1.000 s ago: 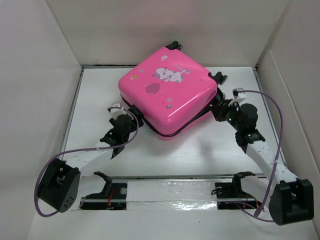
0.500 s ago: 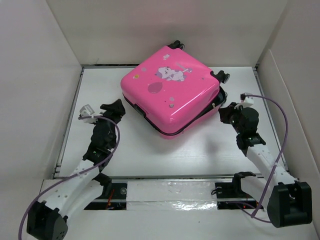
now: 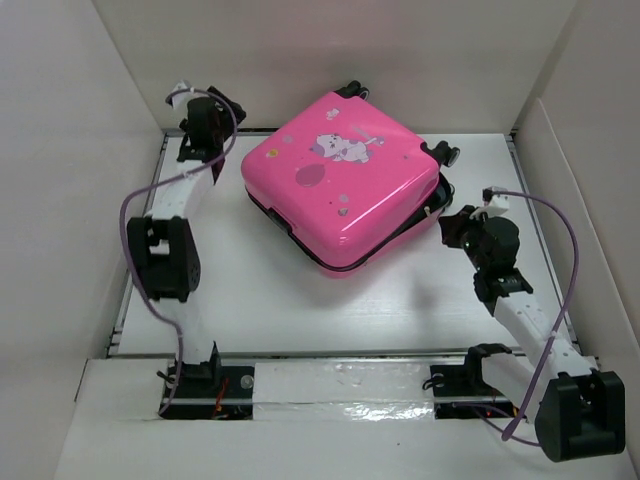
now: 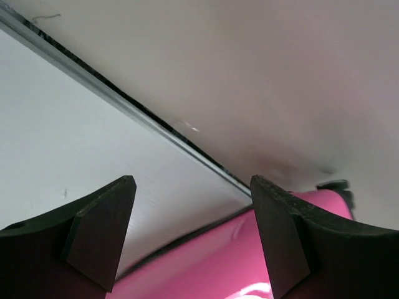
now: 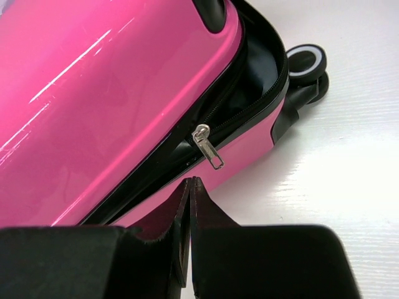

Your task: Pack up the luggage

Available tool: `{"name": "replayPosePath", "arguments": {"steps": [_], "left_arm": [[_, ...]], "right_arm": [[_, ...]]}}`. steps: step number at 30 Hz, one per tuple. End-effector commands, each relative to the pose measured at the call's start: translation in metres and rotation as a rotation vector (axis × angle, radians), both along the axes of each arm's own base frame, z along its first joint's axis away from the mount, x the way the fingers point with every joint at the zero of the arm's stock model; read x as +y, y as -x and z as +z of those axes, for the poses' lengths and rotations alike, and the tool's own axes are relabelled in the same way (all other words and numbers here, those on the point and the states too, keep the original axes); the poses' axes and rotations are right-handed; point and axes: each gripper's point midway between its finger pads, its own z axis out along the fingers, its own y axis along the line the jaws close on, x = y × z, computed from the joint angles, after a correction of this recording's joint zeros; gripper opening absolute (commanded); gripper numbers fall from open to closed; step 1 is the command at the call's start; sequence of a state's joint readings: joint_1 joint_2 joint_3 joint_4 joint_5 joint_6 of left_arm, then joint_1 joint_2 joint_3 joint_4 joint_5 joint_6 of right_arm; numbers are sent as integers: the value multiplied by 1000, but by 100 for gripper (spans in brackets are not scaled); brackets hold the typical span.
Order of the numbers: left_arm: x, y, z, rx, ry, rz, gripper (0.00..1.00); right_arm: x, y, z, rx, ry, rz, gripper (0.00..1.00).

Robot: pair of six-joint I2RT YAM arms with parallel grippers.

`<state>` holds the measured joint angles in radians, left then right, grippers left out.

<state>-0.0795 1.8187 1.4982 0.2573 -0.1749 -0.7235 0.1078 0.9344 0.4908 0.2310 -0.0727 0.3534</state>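
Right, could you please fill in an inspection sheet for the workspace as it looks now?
Surface: white table, with the suitcase on its far half.
Job's things: pink suitcase lies flat, lid down but unzipped on its right side; the zip pull hangs over a gap that shows dark lining.
Clutter: nothing seen.
Grippers: left gripper open and empty, up by the far left corner; right gripper shut and empty, pointing at the seam below the zip pull.
Cables: a purple cable loops off the left arm, another off the right arm; neither lies on the suitcase.
Surroundings: white walls on three sides.
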Motion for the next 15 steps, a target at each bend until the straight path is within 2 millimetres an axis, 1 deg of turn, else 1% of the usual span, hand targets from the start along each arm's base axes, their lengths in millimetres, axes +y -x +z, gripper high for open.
{"name": "replayPosePath", "arguments": {"steps": [1,2,3,4,5,6,7,8,9,10,11,13,14,15], "left_arm": [[2,-36,-23,142,-41,-141,72],[-6,-44,-33,176,-43,-188,72],[-7,-49,-41,212,-58,-209,71],[-6,-65,-46,206,-96,-219,71],[-12,-71,-51,211,-108,-232,71],[-12,-77,-54,208,-115,-234,71],[-17,-87,-65,215,-99,-257,71],[-22,-91,-70,214,-82,-279,71],[-21,-96,-72,209,-64,-294,71],[-31,-104,-77,200,-39,-339,71],[-35,-107,-80,197,-14,-357,71],[-47,-114,-79,165,17,-415,70],[-58,-114,-80,158,34,-441,70],[-61,-115,-80,146,37,-457,70]], "right_arm": [[-5,1,1,-22,28,-28,6],[-6,1,-1,-15,28,-31,6],[-7,1,-4,-4,31,-38,6],[-8,1,-5,-1,31,-43,6],[-8,1,-6,2,32,-45,6],[-13,1,-7,7,34,-61,5],[-13,1,-7,8,36,-62,5],[-13,1,-8,9,39,-62,6],[-13,1,-8,9,41,-61,5],[-13,1,-10,17,42,-61,6],[-13,0,-12,21,45,-60,6],[-19,-3,-17,37,55,-93,5],[-19,-4,-22,49,57,-96,6],[-19,-6,-24,57,58,-96,5]]}}
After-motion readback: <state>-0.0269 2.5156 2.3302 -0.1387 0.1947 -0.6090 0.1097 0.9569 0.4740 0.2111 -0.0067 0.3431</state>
